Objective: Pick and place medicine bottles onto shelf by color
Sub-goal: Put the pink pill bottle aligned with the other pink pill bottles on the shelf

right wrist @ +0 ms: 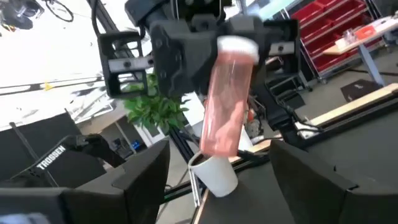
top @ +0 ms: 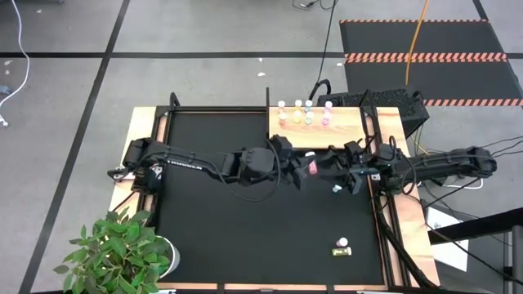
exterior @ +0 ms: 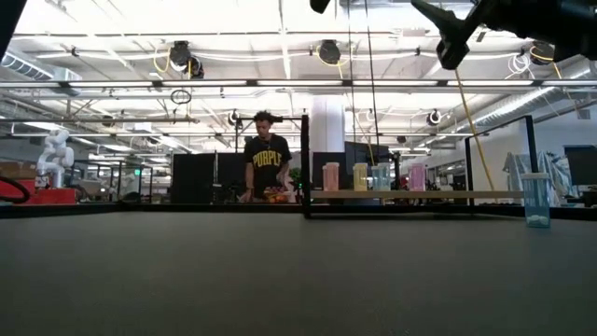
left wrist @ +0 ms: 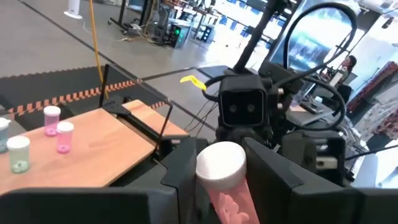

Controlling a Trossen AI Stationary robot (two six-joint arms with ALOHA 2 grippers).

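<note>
- High view: left tool (top: 304, 170) grips a pink bottle (top: 312, 167) in the air just off the shelf (top: 351, 135), cap toward the shelf.
- Right tool faces it, fingers spread wide around nothing.
- Several bottles (top: 304, 114) stand along the shelf's far edge.
- Two more (top: 341, 247) sit on the black mat (top: 221, 220), well away from the shelf.

Shelf (top: 343, 129) lying at the mat's (top: 212, 220) far right corner, bottles (top: 303, 113) standing along the shelf's far edge, two more bottles (top: 341, 247) sitting near the mat's near right corner, plant (top: 114, 253) standing at its near left corner
</note>
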